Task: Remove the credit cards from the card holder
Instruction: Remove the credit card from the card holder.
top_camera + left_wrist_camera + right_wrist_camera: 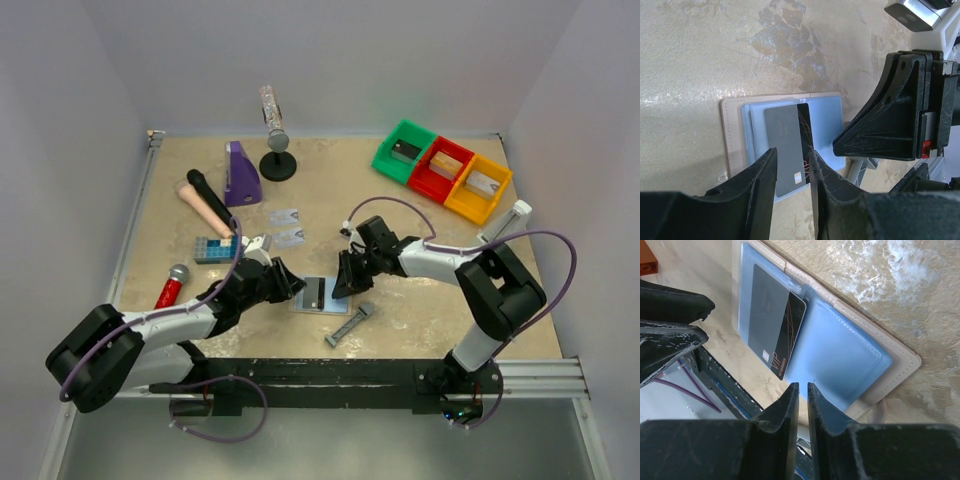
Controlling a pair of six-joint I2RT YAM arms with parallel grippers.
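The card holder (pixel 328 306) lies open on the table, its pale blue panels (pixel 850 360) edged in tan (pixel 732 135). A black credit card marked VIP (pixel 785 135) (pixel 770 310) sticks halfway out of one pocket. My left gripper (pixel 792 151) (pixel 297 283) hovers by the holder's left edge, its jaws narrowed but still apart, with the card showing between them. My right gripper (pixel 802 385) (pixel 343 290) is almost shut, its tips at the near edge of the other panel, nothing visibly pinched. Two pale grey credit cards (pixel 287 227) lie on the table behind the holder.
A grey bar tool (pixel 350 325) lies just in front of the holder. At the left are a blue studded block (pixel 213 249), a red microphone (pixel 171 285), a purple block (pixel 241 175) and a black-and-beige handle (pixel 208 200). Green, red and yellow bins (pixel 442 170) stand back right.
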